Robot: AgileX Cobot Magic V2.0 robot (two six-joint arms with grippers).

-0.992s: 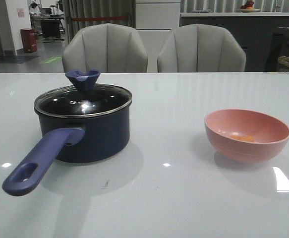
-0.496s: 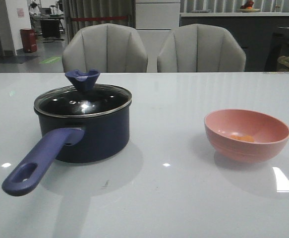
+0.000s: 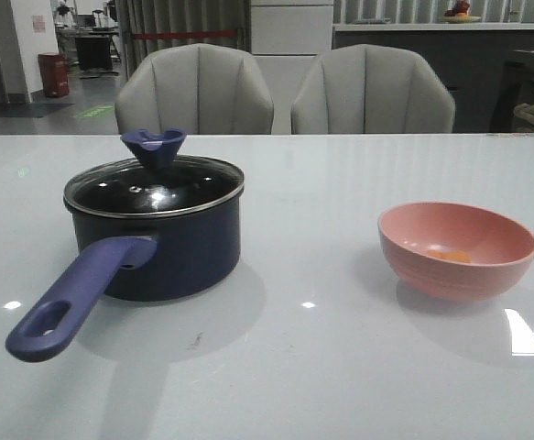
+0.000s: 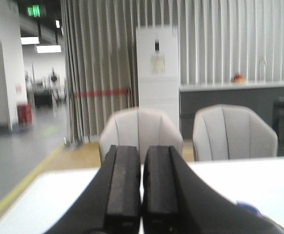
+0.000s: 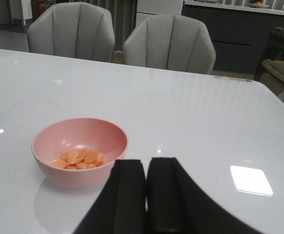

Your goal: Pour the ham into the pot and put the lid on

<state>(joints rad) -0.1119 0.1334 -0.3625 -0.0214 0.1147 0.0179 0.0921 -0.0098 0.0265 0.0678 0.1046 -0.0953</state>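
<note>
No step of the task appears done: the pot (image 3: 153,236) stands on the white table (image 3: 321,367) with the glass lid (image 3: 154,184) seated on its rim, and the pink bowl (image 3: 456,249), well to the right of the pot, holds the ham (image 5: 80,159) unpoured. The left gripper (image 4: 142,204) and right gripper (image 5: 146,204) have their jaws pressed together on nothing. By my judgement, lifting the lid, pouring and re-covering all remain.

Bright, even light is cast from above; soft shadows are thrown toward the camera under the pot (image 3: 166,243) and bowl (image 3: 456,249). Bright ceiling reflections are seen on the glossy table (image 3: 340,367), and the left wrist view is blurred and overexposed
</note>
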